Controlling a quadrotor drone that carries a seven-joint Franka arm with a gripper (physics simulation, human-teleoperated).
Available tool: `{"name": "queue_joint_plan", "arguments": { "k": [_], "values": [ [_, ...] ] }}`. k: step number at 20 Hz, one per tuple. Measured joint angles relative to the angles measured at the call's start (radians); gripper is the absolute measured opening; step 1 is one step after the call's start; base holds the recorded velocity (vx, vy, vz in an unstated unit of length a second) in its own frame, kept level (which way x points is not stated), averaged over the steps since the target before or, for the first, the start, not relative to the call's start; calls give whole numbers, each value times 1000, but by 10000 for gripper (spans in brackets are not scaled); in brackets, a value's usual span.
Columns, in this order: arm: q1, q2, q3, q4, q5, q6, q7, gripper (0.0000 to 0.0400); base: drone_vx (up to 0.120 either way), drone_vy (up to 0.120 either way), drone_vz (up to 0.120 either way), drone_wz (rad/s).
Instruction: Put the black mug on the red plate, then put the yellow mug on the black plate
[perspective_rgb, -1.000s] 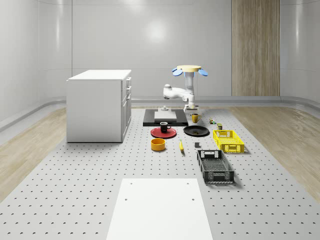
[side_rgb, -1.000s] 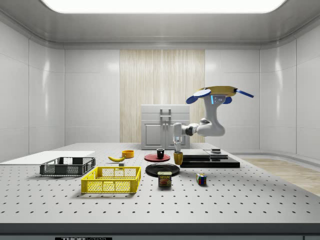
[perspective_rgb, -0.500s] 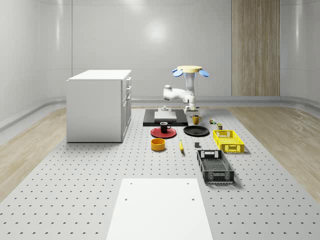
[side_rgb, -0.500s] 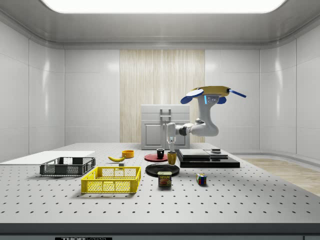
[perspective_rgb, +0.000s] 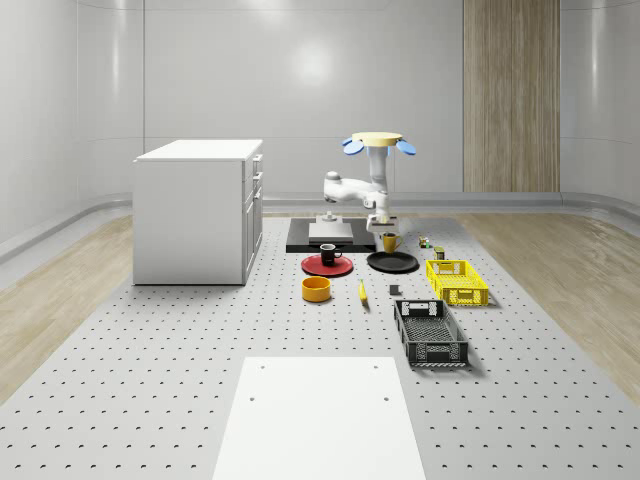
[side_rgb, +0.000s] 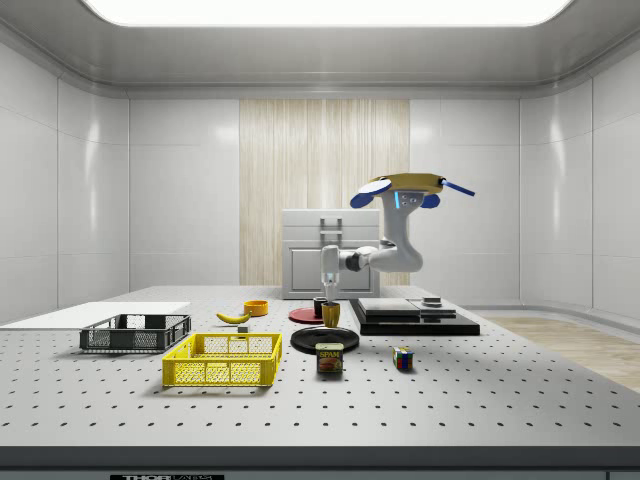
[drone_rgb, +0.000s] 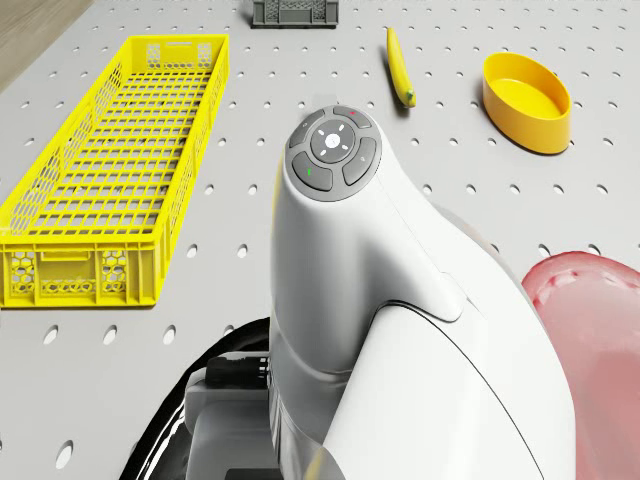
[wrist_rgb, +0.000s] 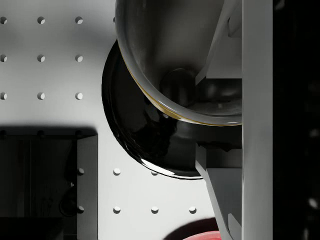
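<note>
**Yellow mug nearly over the black plate**

My gripper (side_rgb: 331, 300) is pinched on the yellow mug (side_rgb: 331, 314), carrying it clear of the table. In the wrist view one finger (wrist_rgb: 257, 100) runs down past the mug's rim, and the mug's inside sits over the glossy disc of the black plate (wrist_rgb: 140, 145).

Over the last second the whole of me has slid toward the side view's left. A second ago the mug hung beside the dark slab (side_rgb: 415, 322); now it hangs above the black plate's rim, and my drone body (side_rgb: 405, 187) hovers over the slab's near end instead of farther right. In the whole-scene view the mug (perspective_rgb: 389, 242) has come down the picture to sit at the plate's far edge (perspective_rgb: 393, 263).

The first half of the job looks finished: the black mug (perspective_rgb: 329, 254) stands on the red plate (perspective_rgb: 327, 266), and I see that plate's edge from the drone camera too (drone_rgb: 590, 300).

What remains, I judge, is a little more travel so the mug is centred over the black plate, not above its rim, then a lowering and a release. I would want it well in from the edge, so that it does not tip.

The yellow crate (perspective_rgb: 457, 281), the banana (drone_rgb: 399, 66) and the orange bowl (drone_rgb: 527, 88) lie well apart from my path.
</note>
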Motion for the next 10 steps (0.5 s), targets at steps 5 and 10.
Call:
{"name": "queue_joint_plan", "arguments": {
  "k": [5, 10],
  "values": [
    [0, 0, -4, 0, -4, 2, 0, 110, 56, 0, 0, 0],
    [-5, -2, -60, 3, -57, 19, 2, 110, 0, 0, 0, 0]
  ]
}}
